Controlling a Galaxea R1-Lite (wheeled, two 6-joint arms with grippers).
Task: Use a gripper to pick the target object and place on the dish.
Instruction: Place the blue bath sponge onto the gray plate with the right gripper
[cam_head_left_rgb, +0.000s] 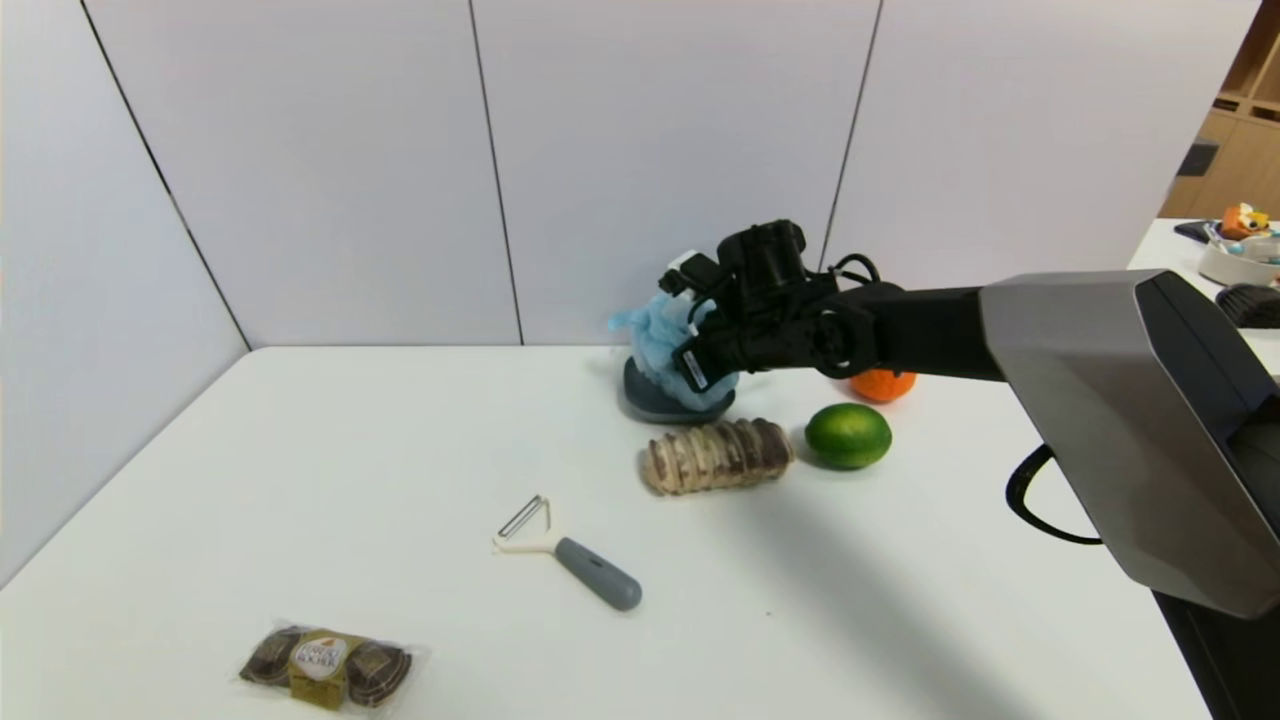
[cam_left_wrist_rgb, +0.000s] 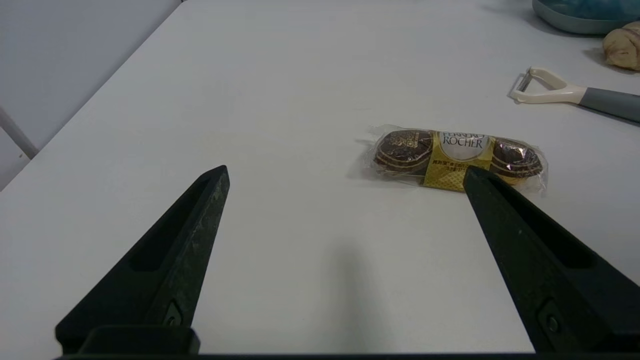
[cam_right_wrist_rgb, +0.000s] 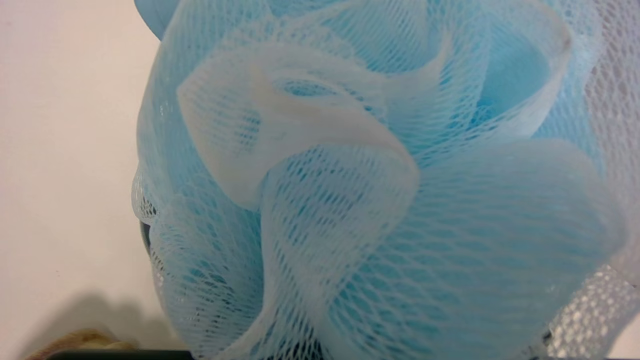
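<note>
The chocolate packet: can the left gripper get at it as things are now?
Probably yes. The left gripper is open, and only bare table lies between it and the chocolate packet; nothing blocks the way.

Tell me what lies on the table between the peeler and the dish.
In the head view, the bread roll sits between the peeler and the dish, close to the dish; the rest is bare table.

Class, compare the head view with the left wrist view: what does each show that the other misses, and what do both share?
Head view only: the right gripper and its hold on the blue bath pouf over the dish, plus the lime and orange.
Left wrist view only: the left gripper, open, parked above the table.
Both: the chocolate pack, the peeler, the bread roll, the pouf, the dish and the table.
</note>
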